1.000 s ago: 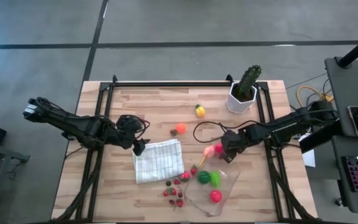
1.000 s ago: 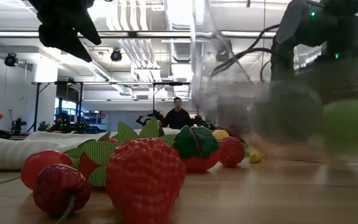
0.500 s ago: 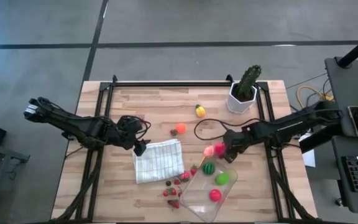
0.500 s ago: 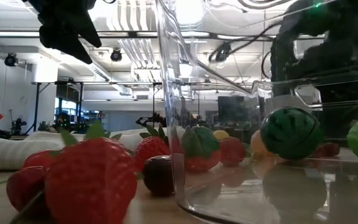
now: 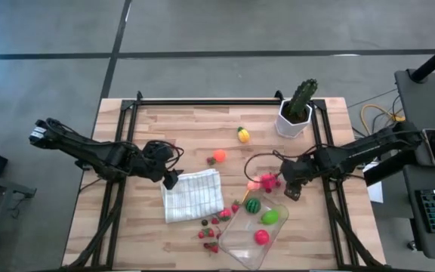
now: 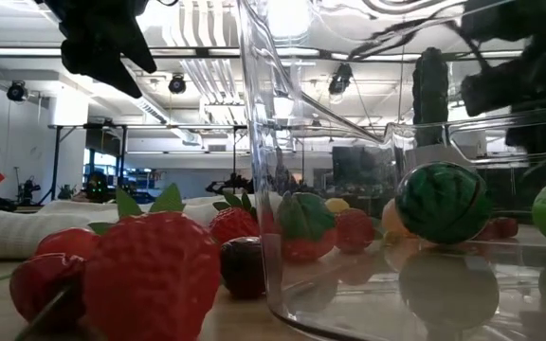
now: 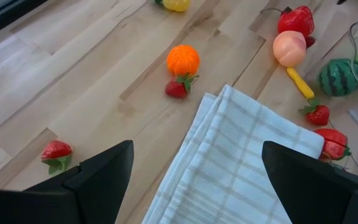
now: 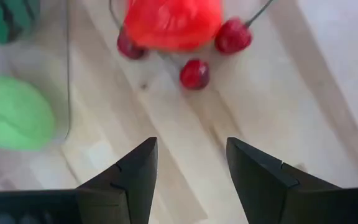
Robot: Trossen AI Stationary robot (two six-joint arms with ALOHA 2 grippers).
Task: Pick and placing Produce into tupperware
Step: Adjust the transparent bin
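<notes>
The clear tupperware (image 5: 236, 245) lies flat near the table's near edge. Inside it are a toy watermelon (image 5: 254, 205), a green piece (image 5: 269, 217) and a red one (image 5: 261, 236). Red strawberries and berries (image 5: 211, 234) lie by its left side, large in the low view (image 6: 150, 284). A pink-red piece with cherries (image 5: 265, 180) and a peach one (image 5: 253, 183) rest just beyond it. An orange (image 5: 219, 156) and a yellow piece (image 5: 242, 134) lie farther off. My right gripper (image 5: 291, 189) hangs open right of the container's far corner, above bare wood (image 8: 188, 180). My left gripper (image 5: 170, 179) is open over the cloth's far left corner (image 7: 191, 180).
A white checked folded cloth (image 5: 192, 195) lies left of the tupperware. The dark green cactus in its white pot (image 5: 297, 106) stands at the far right. A black cord (image 5: 257, 159) loops across the wood behind the right gripper. Bare wood lies along the far left.
The tupperware, raised and blurred a second ago, has come down flat on the table, and the pieces inside it have shifted toward its far end. The near strawberries were nudged. My right gripper has drawn back toward the table's right edge, away from the container.
</notes>
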